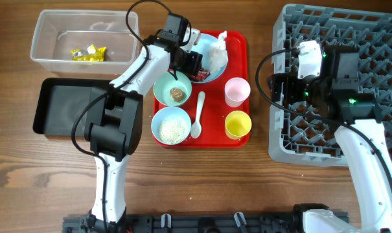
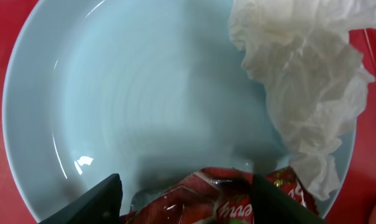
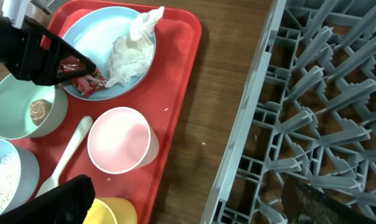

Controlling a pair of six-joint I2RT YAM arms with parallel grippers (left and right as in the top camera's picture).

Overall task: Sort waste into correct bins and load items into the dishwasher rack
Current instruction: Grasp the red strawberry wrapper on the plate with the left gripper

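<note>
Over the plate: one wrapper binned, most left

At the tub [image 1: 46, 32] only the yellow wrapper [image 1: 89, 54] is sorted; the black tray [image 1: 53, 107] and rack [image 1: 377, 39] hold nothing I can see. Waiting on the red tray [image 1: 238, 45]: tissue [image 2: 299, 81], lump [image 1: 177, 94], rice [image 1: 172, 129], bowls [image 1: 162, 84], cups [image 1: 237, 90], spoon [image 1: 197, 116]. My left pincer [image 2: 188, 190] stands half open astride the red wrapper [image 2: 206, 199] at the plate's [image 2: 113, 93] edge; one finger looks clear of it, so I judge no grip yet. My right pincer [image 3: 184, 186] gapes wide, empty, beside the rack's edge.
</note>
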